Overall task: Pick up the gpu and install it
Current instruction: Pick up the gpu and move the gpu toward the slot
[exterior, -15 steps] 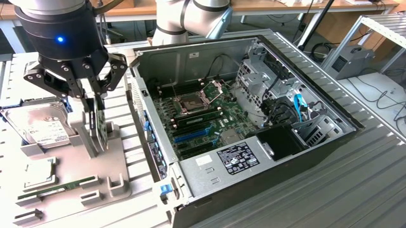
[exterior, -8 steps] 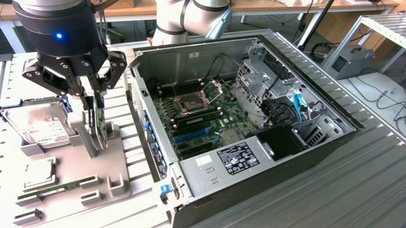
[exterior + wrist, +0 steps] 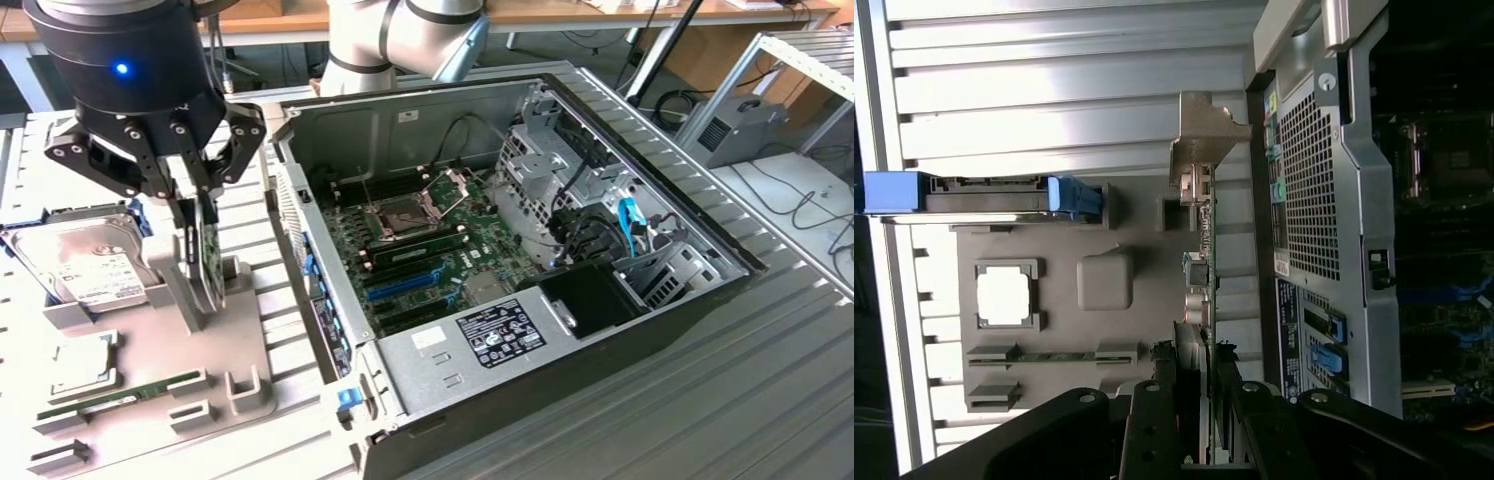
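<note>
— Exterior view?
— Found the gripper [image 3: 194,215] clamped on the gpu [image 3: 203,270], card held on edge above the grey holder [image 3: 254,352], near the hard drive [image 3: 83,268]. Noted the open computer case [image 3: 387,125] toward the exterior view's right.
— Wrist view?
— Confirmed fingers [image 3: 1189,385] pressed on both faces of the gpu, silvery bracket [image 3: 1206,130] at its far end, card apart from the case's perforated rear panel

The gpu [image 3: 203,270] is being held upright above the tray [image 3: 147,345], at the exterior view's left of the computer case [image 3: 534,400]. The hard drive [image 3: 87,265] is being kept at the tray's far left, and the memory stick [image 3: 120,395] along its near edge.
</note>
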You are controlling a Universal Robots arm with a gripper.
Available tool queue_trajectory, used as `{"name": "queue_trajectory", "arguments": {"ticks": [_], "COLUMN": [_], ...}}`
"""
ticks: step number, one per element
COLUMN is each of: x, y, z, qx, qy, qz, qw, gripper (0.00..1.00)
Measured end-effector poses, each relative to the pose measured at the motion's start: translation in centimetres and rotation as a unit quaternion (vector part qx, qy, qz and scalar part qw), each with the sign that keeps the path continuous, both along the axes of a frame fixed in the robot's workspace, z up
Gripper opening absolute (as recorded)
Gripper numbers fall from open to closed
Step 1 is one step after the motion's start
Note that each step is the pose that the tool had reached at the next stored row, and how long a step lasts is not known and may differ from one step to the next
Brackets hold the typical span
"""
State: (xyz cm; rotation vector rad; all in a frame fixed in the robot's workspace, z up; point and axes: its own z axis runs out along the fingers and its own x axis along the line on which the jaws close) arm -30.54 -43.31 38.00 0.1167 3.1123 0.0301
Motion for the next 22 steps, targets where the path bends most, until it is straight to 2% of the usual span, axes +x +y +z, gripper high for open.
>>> {"name": "queue_trajectory", "arguments": {"ticks": [22], "x": [0.0], "y": [0.41], "z": [1.36], "qx": [0.0021], "qy": [0.0], "qz": [0.0], "qw": [1.0], "gripper": [0.26]}}
